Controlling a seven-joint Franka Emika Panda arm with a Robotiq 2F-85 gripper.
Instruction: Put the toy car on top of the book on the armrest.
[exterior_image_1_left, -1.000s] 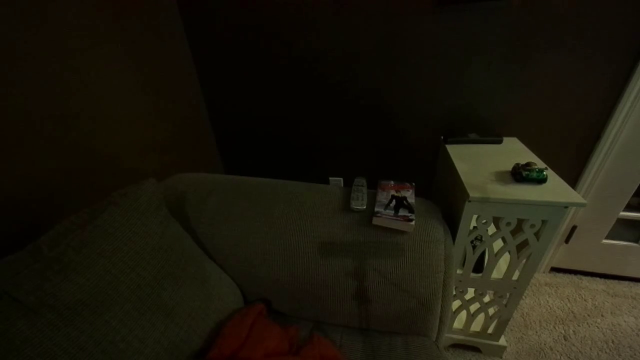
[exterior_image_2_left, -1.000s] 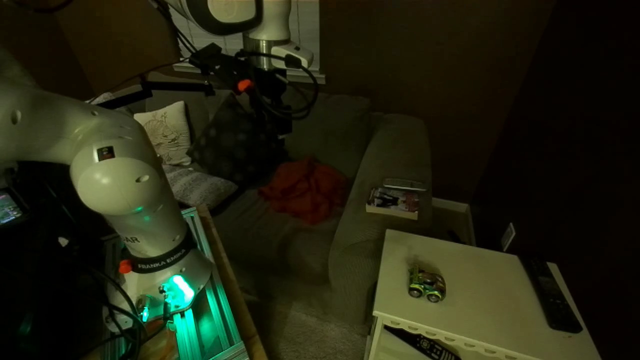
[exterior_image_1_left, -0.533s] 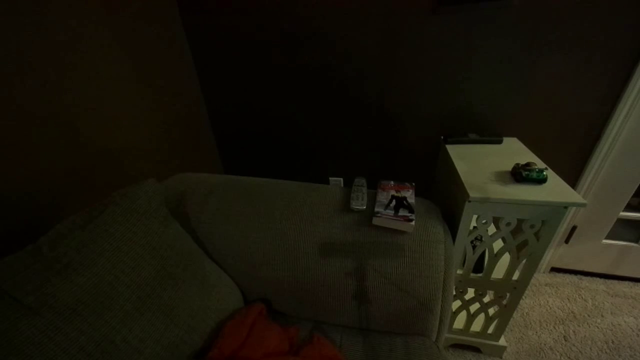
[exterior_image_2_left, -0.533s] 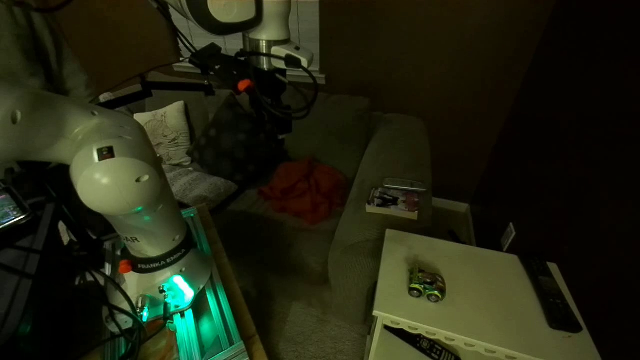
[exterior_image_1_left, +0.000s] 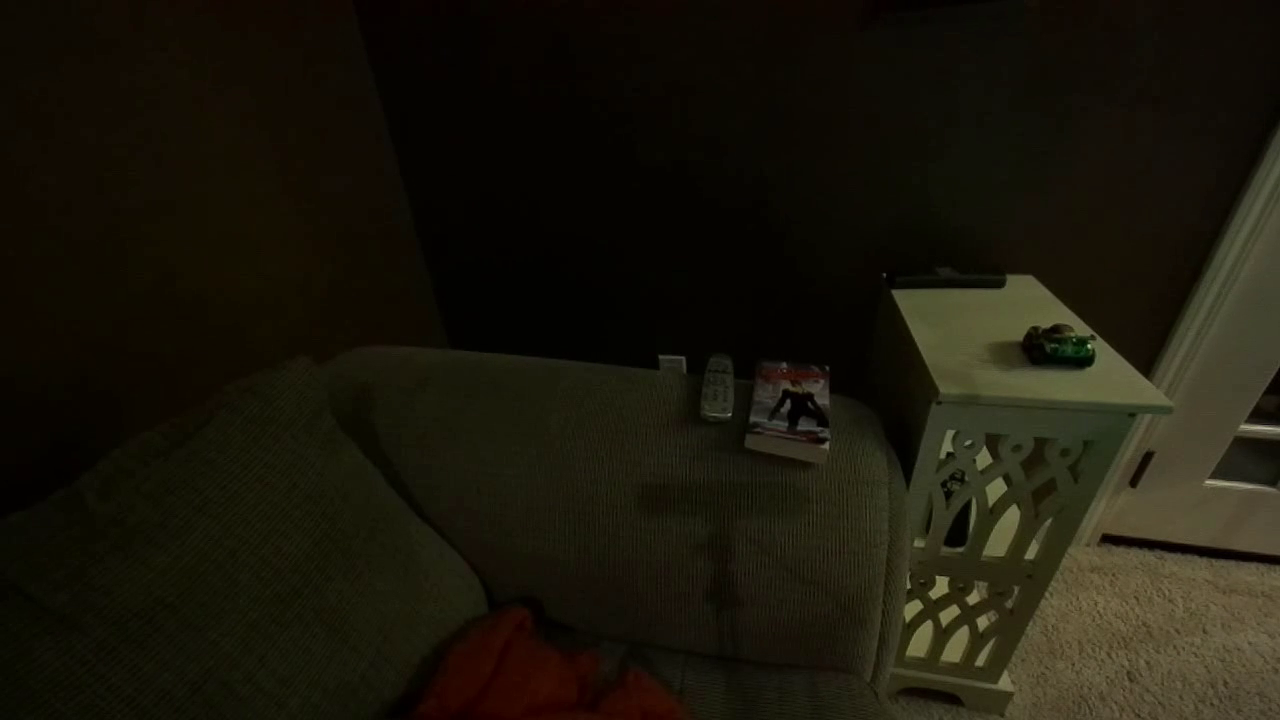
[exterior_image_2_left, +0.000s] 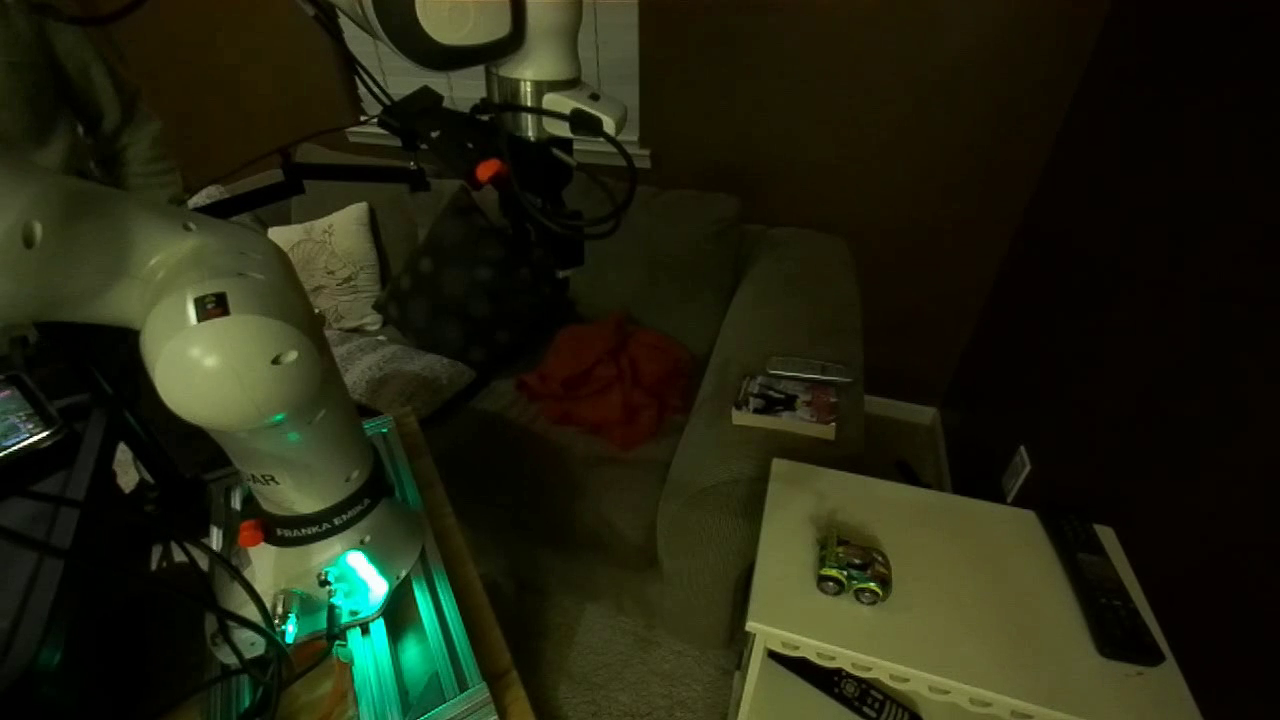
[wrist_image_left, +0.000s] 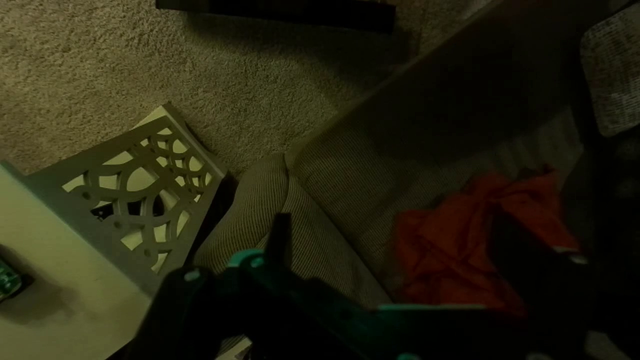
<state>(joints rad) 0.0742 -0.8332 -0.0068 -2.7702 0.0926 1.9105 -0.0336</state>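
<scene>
Toy car on the table, lower right of an exterior view, book on the armrest, right of centre, hand spread wide.

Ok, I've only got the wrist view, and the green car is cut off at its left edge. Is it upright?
Observer: Yes, an exterior view shows the toy car standing upright on the side table.
Operator: Anything else up there?
Observer: A black remote, lying along one edge.
Operator: And at the drop spot?
Observer: In both exterior views, a silver remote lies beside the book on the armrest.
</scene>
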